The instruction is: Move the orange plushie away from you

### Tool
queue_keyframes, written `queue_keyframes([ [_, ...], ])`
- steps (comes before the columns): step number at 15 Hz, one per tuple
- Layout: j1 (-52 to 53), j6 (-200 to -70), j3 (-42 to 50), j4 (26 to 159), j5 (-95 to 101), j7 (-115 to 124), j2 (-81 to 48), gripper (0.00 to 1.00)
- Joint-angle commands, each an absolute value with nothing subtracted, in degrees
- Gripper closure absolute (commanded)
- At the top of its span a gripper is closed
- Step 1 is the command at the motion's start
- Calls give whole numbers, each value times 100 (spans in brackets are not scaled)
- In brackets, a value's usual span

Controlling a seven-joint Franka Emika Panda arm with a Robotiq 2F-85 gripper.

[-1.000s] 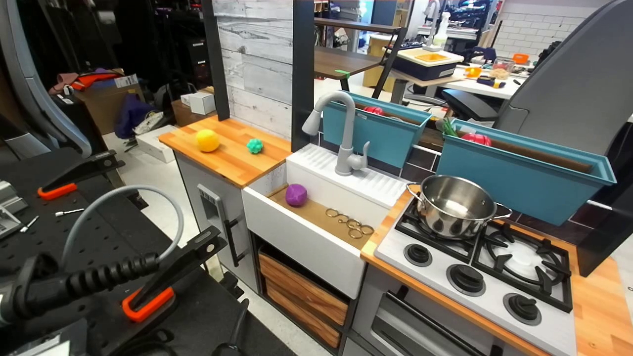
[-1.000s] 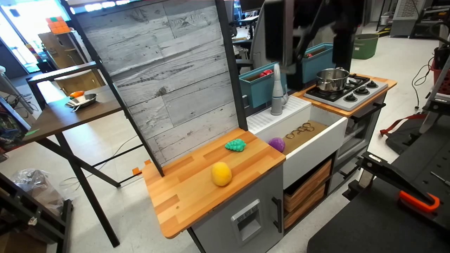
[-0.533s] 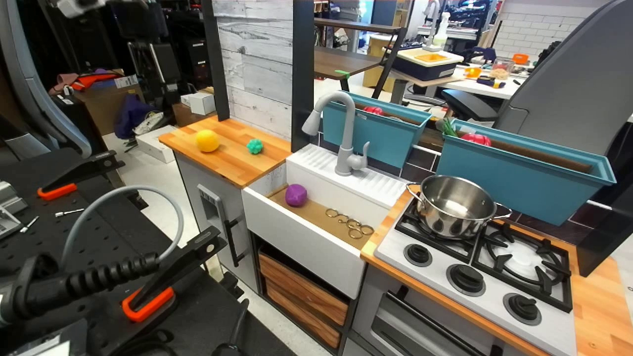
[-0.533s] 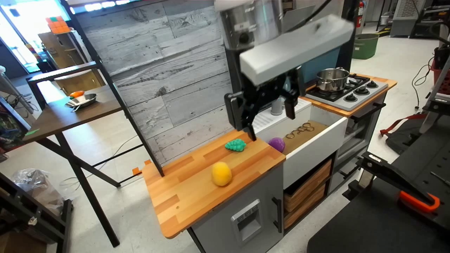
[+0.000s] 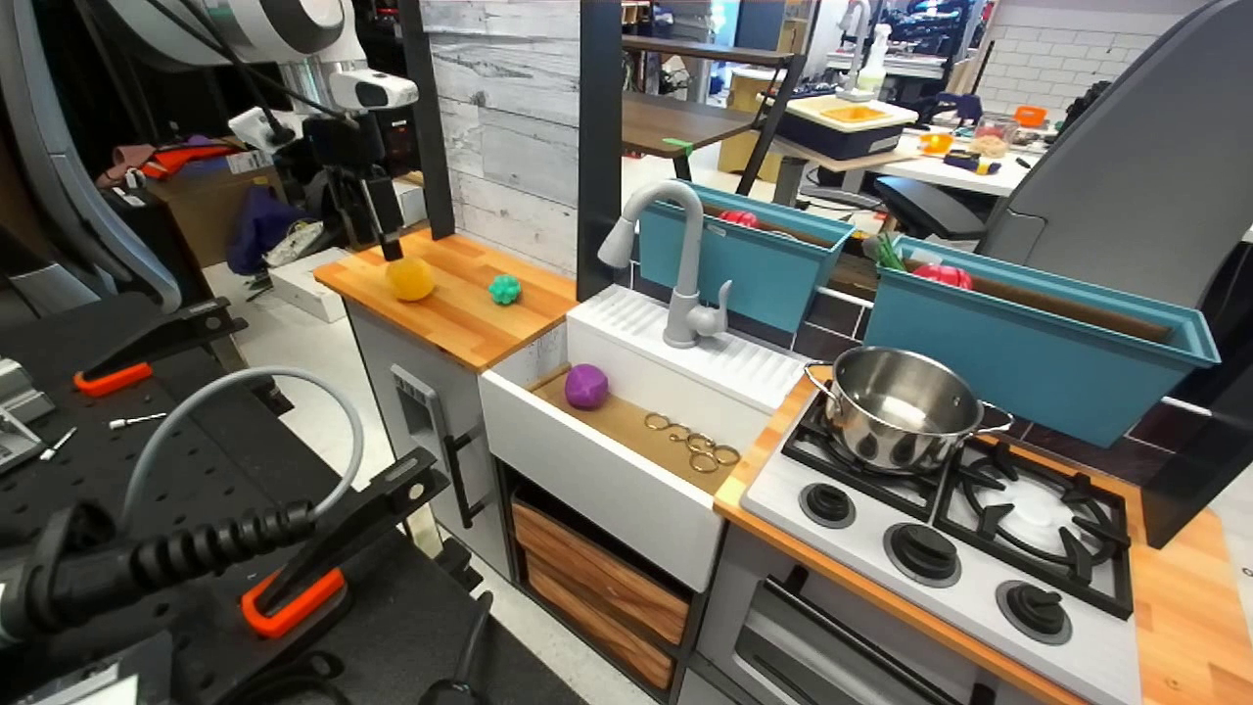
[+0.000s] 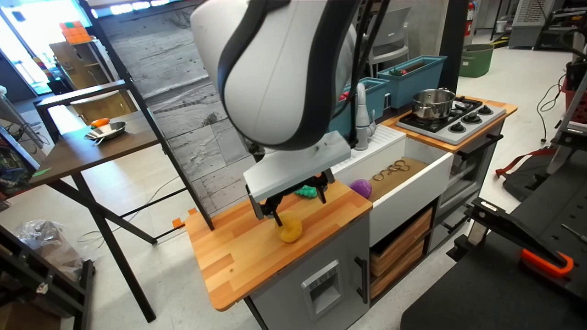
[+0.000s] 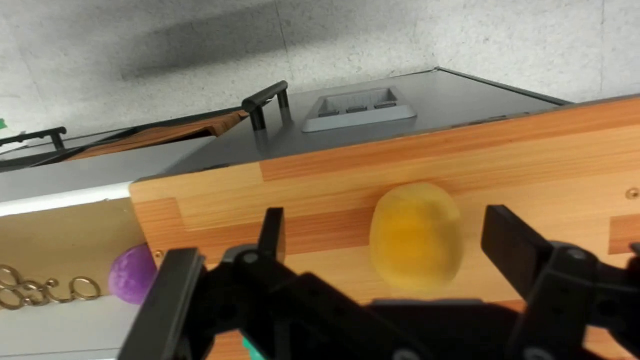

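As your gripper (image 7: 385, 227) hangs with fingers (image 7: 515, 245) wide apart, the yellow-orange plushie (image 5: 411, 282) sits just below on the counter (image 5: 470, 323), between them in the wrist view; rightward in both exterior views come a green toy (image 5: 504, 289), the sink (image 5: 597, 480) with a purple ball (image 5: 586, 387) and metal rings (image 5: 701, 451), then a pot (image 5: 896, 446).

No readable text tbh; in an exterior view the pale label (image 6: 489, 206) on the right clamp (image 6: 520, 236) is way too small.
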State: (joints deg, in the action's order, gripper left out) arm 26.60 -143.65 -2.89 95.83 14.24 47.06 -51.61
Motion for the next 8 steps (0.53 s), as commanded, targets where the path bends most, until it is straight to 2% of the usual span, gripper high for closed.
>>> queue_keyframes([
  [1,2936,-14199,-90,8433,1153,4703,-6024,0],
  [5,3091,-13926,33,7571,1006,4707,-6705,2],
  [6,3104,-13792,47,7379,980,4697,-6834,26],
  [8,3141,-13571,101,7049,951,4730,-7045,31],
])
